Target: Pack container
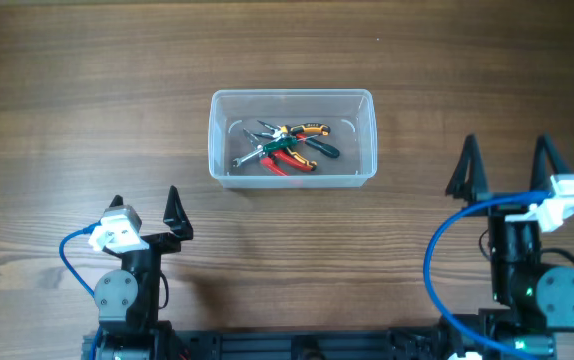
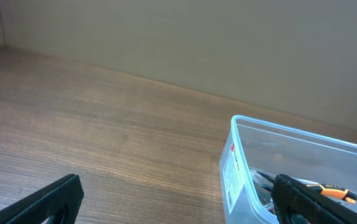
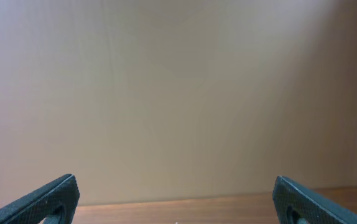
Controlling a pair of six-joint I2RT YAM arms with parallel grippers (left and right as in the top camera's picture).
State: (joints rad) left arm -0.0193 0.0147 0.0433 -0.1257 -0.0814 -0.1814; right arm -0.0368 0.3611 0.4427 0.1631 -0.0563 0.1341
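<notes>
Container (image 1: pixel 292 94) sitting mid-bench (image 1: pixel 87 100), tools (image 1: pixel 285 145) lying inside. Left pincer (image 1: pixel 147 205) spread, hanging empty, well apart front-left of container. Right pincer (image 1: pixel 507 150) spread, empty, front-right. Judging packing near done: any withdrawing needing wide berth, avoiding nudging container.

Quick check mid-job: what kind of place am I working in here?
Probably a lab or test bench, not a home: a wood-grain table, a plain beige wall behind it, and one clear container of hand tools.
</notes>
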